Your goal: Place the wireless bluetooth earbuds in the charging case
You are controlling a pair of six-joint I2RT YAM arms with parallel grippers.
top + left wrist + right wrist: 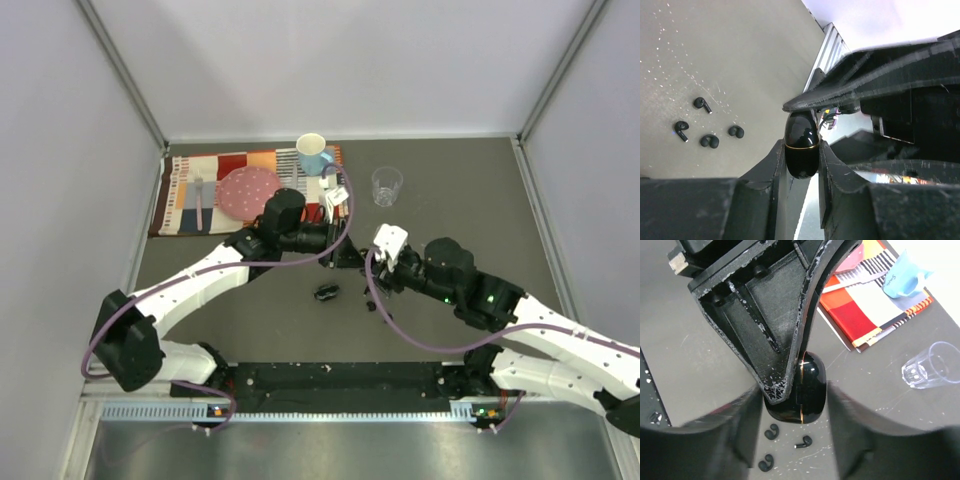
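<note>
Both arms are meeting mid-table: left gripper [801, 162] is clenching the charging case [801, 132], its two fingers [776, 172] pinching the glossy black shell from either side just under the gold seam. The right gripper [796, 399] is opening to release the same case, with the shell sitting loosely between its blurred fingers [852, 420]; one of them is lying across the lid end in the left wrist view. Lid is looking closed (seam line unbroken). The wireless bluetooth earbuds [710, 141] are lying outside the case. All four are sitting loose on the dark table [715, 50], bunched near each other and apart from the held shell. The right wrist view is catching only three of them, below the case. In the top view they are showing as a small dark clump on the near side of the left gripper. Back left, a blue mug [313, 153], pink plate [249, 192] and fork [199, 200] are sitting on a striped placemat [180, 215]. A clear glass [387, 185] is standing to its right on bare table.
</note>
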